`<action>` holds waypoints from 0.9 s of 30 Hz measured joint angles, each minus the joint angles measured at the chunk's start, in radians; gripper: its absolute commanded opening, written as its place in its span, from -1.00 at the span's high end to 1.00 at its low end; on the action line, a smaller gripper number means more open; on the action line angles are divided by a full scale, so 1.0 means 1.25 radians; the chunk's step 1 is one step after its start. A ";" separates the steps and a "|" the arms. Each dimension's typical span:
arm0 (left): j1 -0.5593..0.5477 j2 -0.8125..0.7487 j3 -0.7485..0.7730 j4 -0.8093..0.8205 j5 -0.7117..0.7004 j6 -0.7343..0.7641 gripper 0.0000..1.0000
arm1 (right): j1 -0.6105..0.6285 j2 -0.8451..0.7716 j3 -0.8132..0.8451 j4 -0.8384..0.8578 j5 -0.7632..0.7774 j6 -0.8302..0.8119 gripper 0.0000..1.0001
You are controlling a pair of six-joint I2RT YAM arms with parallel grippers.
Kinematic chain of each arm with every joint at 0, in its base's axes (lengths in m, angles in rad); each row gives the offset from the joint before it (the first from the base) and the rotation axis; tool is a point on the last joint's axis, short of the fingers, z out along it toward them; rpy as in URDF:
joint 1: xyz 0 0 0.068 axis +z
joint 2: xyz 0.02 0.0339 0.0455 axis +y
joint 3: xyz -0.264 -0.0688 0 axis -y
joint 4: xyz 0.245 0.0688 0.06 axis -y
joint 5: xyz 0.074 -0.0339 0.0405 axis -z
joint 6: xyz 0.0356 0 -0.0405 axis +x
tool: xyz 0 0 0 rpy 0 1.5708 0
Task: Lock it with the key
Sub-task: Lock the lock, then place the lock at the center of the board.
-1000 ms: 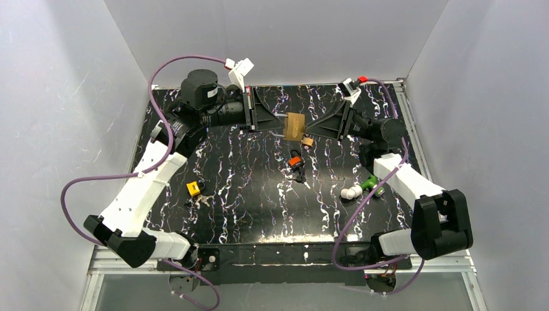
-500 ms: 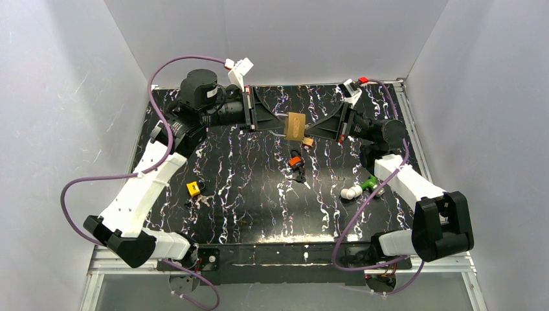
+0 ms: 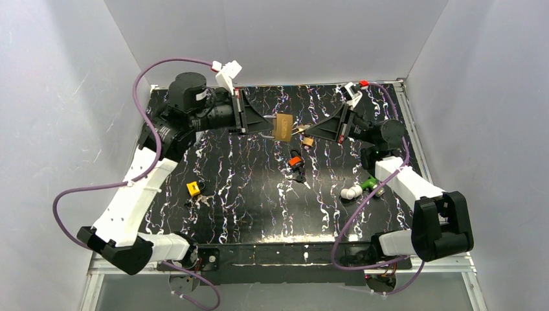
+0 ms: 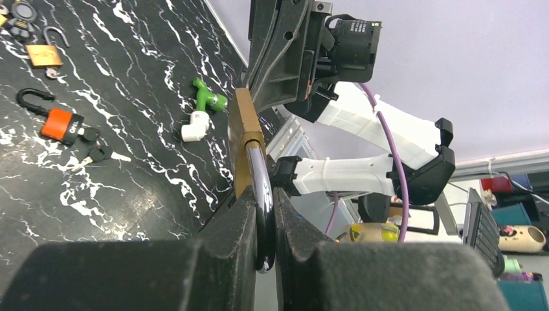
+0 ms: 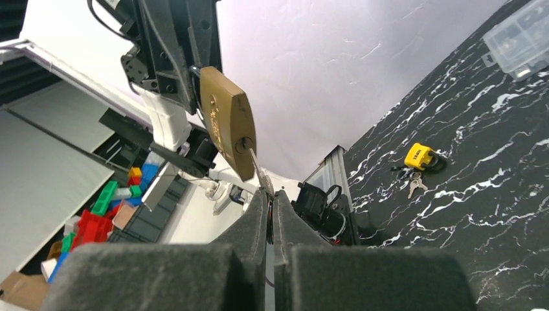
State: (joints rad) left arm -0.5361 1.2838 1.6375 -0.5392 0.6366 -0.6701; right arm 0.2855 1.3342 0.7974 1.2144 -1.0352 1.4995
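Note:
A large brass padlock (image 3: pixel 282 127) hangs in the air over the far middle of the table. My left gripper (image 3: pixel 270 125) is shut on its steel shackle (image 4: pixel 259 181), with the brass body (image 4: pixel 243 129) standing beyond the fingertips. From the right, my right gripper (image 3: pixel 305 131) is shut on the head of a key (image 5: pixel 259 170). The key's blade is just out of the keyhole in the underside of the lock (image 5: pixel 226 123). In the right wrist view the pads (image 5: pixel 257 207) pinch the key head, which is mostly hidden between them.
On the black marbled table lie a small brass padlock (image 3: pixel 309 140), an orange padlock with keys (image 3: pixel 296 160), a yellow padlock (image 3: pixel 193 188), a white pipe elbow (image 3: pixel 351 192) and a green fitting (image 3: pixel 369 183). A clear plastic box (image 5: pixel 521 39) sits at one edge.
My right gripper has closed on the key. The left arm has drawn the brass padlock a little to the left, so more of the key blade shows.

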 measured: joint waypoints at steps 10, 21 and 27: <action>0.040 -0.038 0.050 -0.191 -0.140 0.063 1.00 | -0.012 -0.036 -0.003 -0.324 0.091 -0.208 0.97; 0.048 0.031 -0.135 -0.385 -0.477 0.081 1.00 | 0.146 0.016 0.154 -0.753 0.304 -0.492 0.97; 0.065 0.087 -0.216 -0.388 -0.567 0.074 1.00 | 0.227 0.129 0.199 -0.828 0.368 -0.536 0.97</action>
State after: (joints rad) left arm -0.4551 1.3931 1.3676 -1.0245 -0.0719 -0.5770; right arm 0.5696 1.4950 1.0466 0.1792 -0.5749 0.8300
